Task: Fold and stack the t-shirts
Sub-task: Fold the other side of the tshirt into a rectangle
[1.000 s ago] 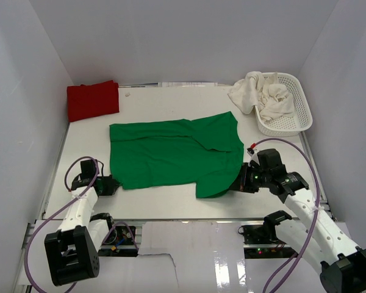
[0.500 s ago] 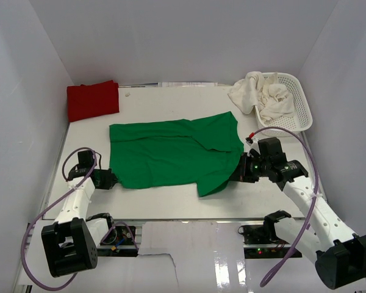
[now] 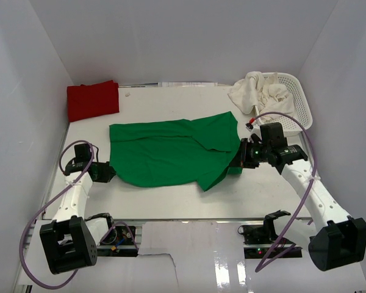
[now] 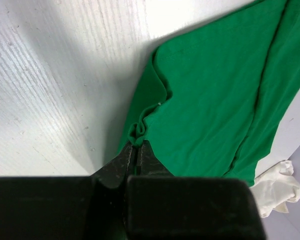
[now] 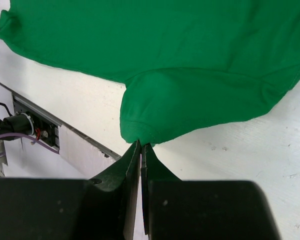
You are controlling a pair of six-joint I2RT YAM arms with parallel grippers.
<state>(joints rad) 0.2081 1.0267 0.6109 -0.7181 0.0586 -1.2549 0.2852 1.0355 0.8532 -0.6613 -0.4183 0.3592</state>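
On worktop (image 3: pixel 158 107): green shirt (image 3: pixel 165 155) partly folded, mid-surface.
Left gripper (image 4: pixel 136 150): closed tight, pinching the near left corner of green shirt.
Right gripper (image 5: pixel 141 148): closed tight, pinching sleeve hem at right.
Back left: red shirt (image 3: pixel 93 101), folded.
Back right: cream shirts (image 3: pixel 262 94), heaped in basket (image 3: pixel 302 116).
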